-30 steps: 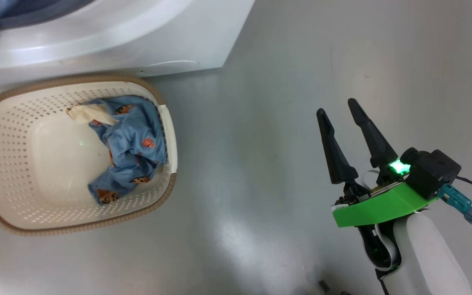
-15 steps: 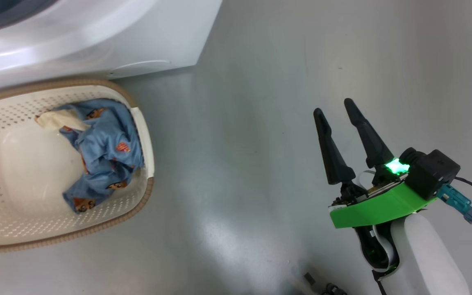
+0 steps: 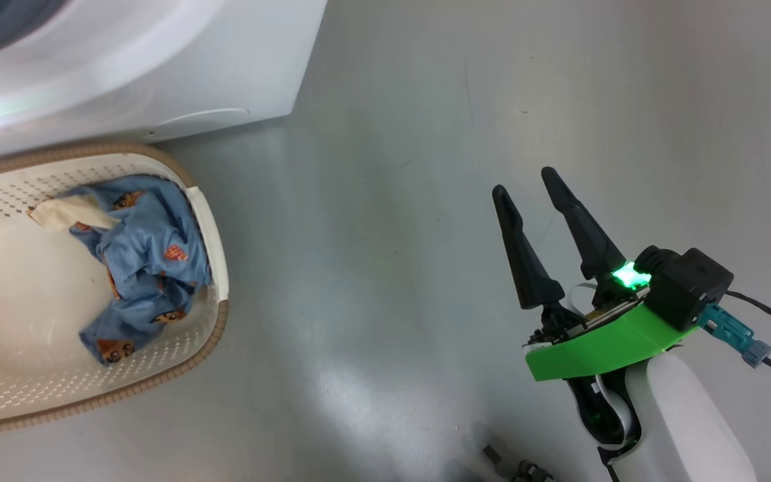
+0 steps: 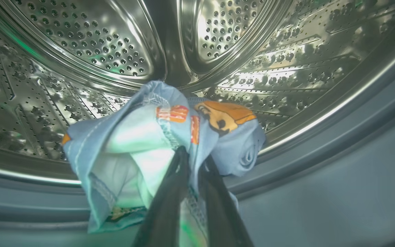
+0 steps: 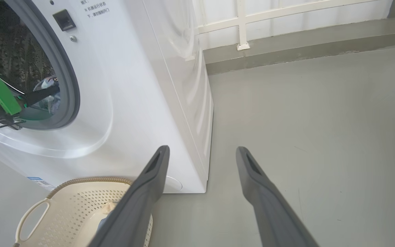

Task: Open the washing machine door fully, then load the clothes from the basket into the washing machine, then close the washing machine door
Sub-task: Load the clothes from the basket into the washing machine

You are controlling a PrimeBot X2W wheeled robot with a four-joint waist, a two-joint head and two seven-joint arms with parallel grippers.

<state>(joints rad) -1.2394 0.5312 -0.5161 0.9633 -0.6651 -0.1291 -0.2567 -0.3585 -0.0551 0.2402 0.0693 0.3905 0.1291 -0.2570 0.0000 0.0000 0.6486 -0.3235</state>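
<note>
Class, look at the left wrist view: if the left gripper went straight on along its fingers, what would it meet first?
The left gripper, shut on a blue garment, points into the drum. Probably the drum's perforated steel wall, with the garment touching first; depth is unclear.

Soft light is falling evenly, with pale glare lying on the floor (image 3: 359,395) left of the right gripper (image 3: 523,182). Ahead of the left gripper (image 4: 194,156), the drum (image 4: 91,44) is glinting sharply, green glow tinting the clothes (image 4: 132,147).
</note>
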